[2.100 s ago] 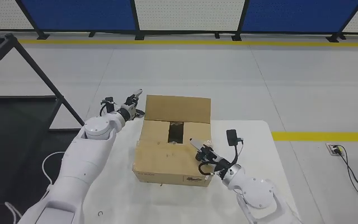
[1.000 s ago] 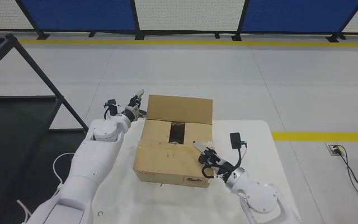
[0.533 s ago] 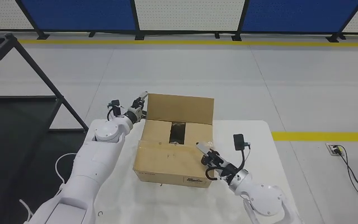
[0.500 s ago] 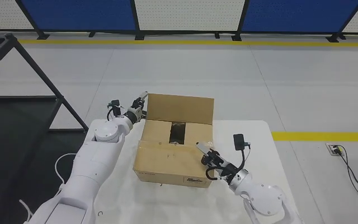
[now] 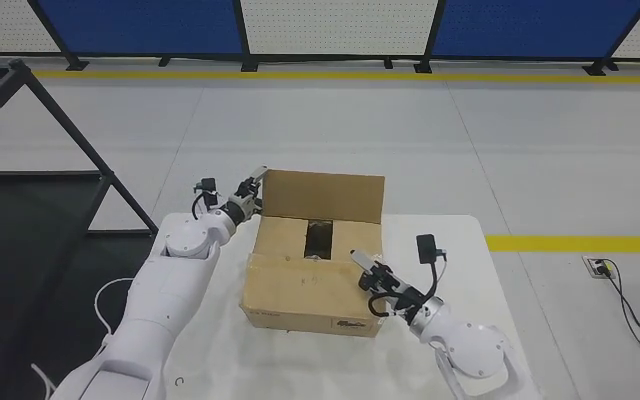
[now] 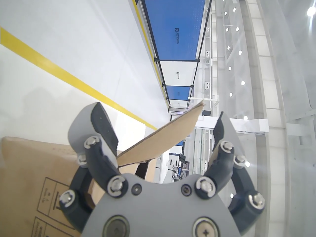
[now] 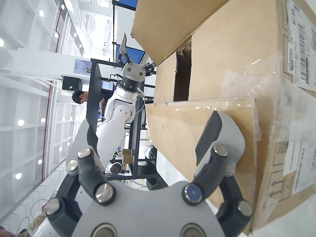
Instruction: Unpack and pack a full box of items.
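Note:
A brown cardboard box (image 5: 300, 290) stands on the white table (image 5: 455, 250). Its far flap (image 5: 325, 195) is raised upright, and a dark gap (image 5: 318, 238) shows between the top flaps. My left gripper (image 5: 256, 181) is at the box's far left corner. It is open, and the raised flap's edge (image 6: 167, 134) runs between its fingers (image 6: 103, 124). My right gripper (image 5: 362, 262) is open over the near right part of the top. One of its fingers (image 7: 214, 129) lies over the taped near flap (image 7: 197, 114). The box's contents are hidden.
A black metal frame (image 5: 60, 130) stands left of the table. The table's right part beside the box is bare. Blue and white panels (image 5: 340, 25) line the back, beyond a yellow floor line (image 5: 560, 243).
My left gripper has shifted right, toward the raised far flap. My right arm and gripper have drifted slightly right and nearer. The box has edged a little to the right.

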